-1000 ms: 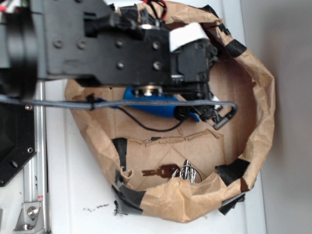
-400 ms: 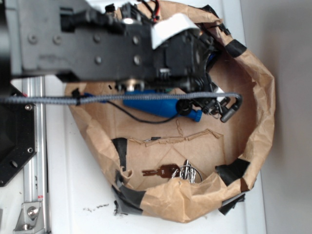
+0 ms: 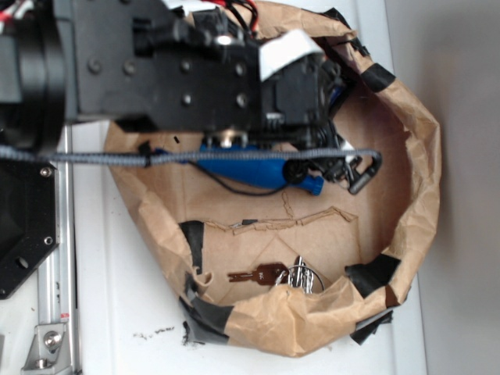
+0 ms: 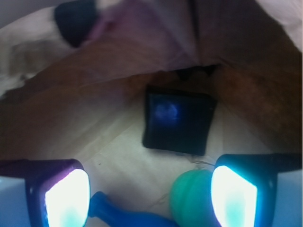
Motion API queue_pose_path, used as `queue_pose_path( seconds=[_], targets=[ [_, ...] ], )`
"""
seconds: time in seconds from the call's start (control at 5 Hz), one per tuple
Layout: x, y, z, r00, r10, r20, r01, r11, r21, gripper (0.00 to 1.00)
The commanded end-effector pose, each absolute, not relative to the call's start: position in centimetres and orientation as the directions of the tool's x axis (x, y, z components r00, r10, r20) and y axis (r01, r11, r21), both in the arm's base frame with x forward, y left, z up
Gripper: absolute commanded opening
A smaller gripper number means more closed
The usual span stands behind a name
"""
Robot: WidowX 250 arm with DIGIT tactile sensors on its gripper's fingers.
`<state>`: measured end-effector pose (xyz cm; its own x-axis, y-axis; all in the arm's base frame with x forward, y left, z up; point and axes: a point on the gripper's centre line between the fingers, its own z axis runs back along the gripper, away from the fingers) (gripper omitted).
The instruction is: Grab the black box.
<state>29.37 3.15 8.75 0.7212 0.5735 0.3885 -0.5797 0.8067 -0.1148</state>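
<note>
Brown paper nest (image 3: pixel 406 156) on white table (image 3: pixel 117 312)

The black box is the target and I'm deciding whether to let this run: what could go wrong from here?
1. The green ball sits by one fingertip of the open gripper; closing could catch it instead of the black box.
2. The box lies near the brown paper wall, so reaching on might snag it.

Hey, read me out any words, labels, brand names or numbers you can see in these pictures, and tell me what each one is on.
No text can be read in either view.
White label on the robot arm: looks blank.
Black box: only a blurred bluish glare on top, no lettering visible.
Keys: too small to show any stamp.
Black tape on the brown paper: plain.
</note>
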Motion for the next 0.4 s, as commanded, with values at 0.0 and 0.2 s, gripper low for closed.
queue_pose_path(
  seconds=[0.0, 0.2],
  targets=[
    [31.34, 5.14, 9.79, 0.715, 0.485, 0.503, -0.519, 0.851, -0.084, 1.0],
    [31.53, 5.98, 9.54, 0.708, 0.481, 0.517, -0.52, 0.85, -0.078, 1.0]
  ],
)
